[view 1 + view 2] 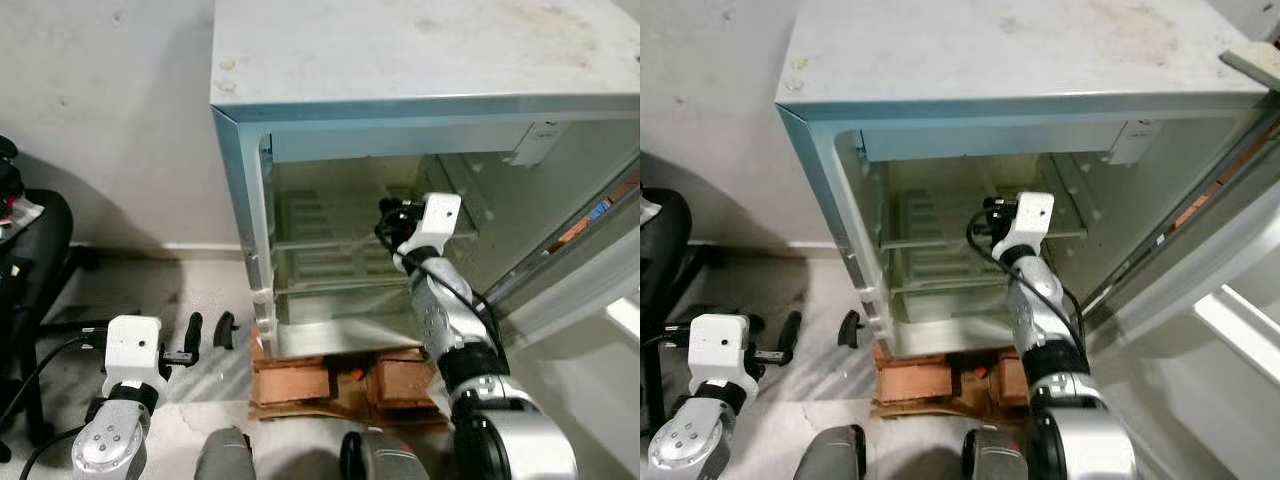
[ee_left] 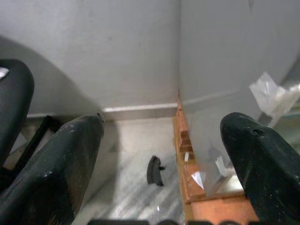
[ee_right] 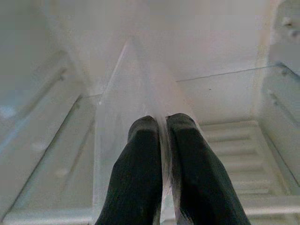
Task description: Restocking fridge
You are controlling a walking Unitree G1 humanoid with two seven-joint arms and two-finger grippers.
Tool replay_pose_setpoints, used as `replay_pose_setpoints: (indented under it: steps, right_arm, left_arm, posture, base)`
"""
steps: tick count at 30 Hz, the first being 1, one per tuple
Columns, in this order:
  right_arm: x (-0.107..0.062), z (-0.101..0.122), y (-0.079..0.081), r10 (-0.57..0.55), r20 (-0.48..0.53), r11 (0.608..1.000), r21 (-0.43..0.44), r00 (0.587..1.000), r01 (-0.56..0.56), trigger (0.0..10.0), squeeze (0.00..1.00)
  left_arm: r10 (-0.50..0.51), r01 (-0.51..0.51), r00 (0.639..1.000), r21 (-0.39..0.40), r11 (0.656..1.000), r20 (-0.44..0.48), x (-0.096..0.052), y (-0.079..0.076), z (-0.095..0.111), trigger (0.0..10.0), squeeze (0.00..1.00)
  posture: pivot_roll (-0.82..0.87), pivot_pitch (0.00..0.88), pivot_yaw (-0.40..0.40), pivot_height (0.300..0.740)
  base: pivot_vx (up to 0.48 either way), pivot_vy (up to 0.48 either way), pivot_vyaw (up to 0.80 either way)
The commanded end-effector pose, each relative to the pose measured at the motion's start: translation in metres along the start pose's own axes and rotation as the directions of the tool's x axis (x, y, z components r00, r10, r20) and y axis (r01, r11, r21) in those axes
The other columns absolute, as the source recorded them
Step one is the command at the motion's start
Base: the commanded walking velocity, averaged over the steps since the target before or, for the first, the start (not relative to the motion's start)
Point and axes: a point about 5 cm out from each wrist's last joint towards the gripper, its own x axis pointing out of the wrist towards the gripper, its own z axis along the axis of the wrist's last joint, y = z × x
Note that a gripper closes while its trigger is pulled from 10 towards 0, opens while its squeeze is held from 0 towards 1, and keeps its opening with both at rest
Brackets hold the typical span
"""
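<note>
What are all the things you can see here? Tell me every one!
Fridge: one, pale grey, door open, standing on bricks.
Glass shelves: two, clear, inside the fridge.
Clear plastic sheet: one, see-through, pinched in the right gripper inside the fridge.
Bricks: a few, reddish, under the fridge.
Chair: one, black, on the robot's left.
Right gripper: black fingers, shut on the sheet.
Left gripper: black fingers, open, low near the floor.

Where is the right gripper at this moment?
The right gripper is inside the open fridge, over the upper glass shelf, its fingers pinched on a clear sheet.
</note>
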Motion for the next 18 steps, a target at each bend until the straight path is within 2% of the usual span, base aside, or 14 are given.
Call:
replay_pose_setpoints:
  steps: [1,7,11,15,18]
  right_arm:
    - [0.0,-0.008,0.0,-0.021,-0.036,1.0,0.017,0.999,0.021,10.0,0.0]
    - [0.009,-0.009,0.01,-0.018,-0.049,0.999,0.048,0.999,0.02,10.0,0.0]
    - [0.015,-0.011,0.018,-0.026,-0.079,0.995,0.097,0.997,0.033,10.0,0.0]
    - [0.023,-0.007,0.032,-0.025,-0.092,0.991,0.131,0.995,0.037,10.0,0.0]
    - [0.025,-0.005,0.035,-0.031,-0.096,0.989,0.143,0.995,0.044,10.0,0.0]
  left_arm:
    - [0.009,-0.009,1.0,0.003,1.0,-0.008,-0.006,0.004,0.002,10.0,0.0]
    - [0.044,-0.043,0.998,0.021,0.999,-0.035,-0.02,0.013,-0.003,10.0,0.0]
    - [0.036,-0.035,0.998,0.04,0.999,-0.042,-0.033,0.008,-0.002,10.0,0.0]
    - [0.042,-0.04,0.998,0.041,0.998,-0.054,-0.038,0.008,-0.002,10.0,0.0]
    - [0.045,-0.042,0.997,0.042,0.998,-0.057,-0.04,0.008,-0.002,10.0,0.0]
  posture:
    - [0.23,0.248,-0.063,0.74]
    - [0.25,0.287,-0.077,0.74]
    - [0.28,0.317,-0.094,0.74]
    - [0.29,0.328,-0.101,0.74]
    - [0.3,0.332,-0.102,0.74]
  base:
    - [0.0,0.0,0.0]
    - [0.0,0.0,0.0]
    - [0.0,0.0,0.0]
    - [0.0,0.0,0.0]
    - [0.0,0.0,0.0]
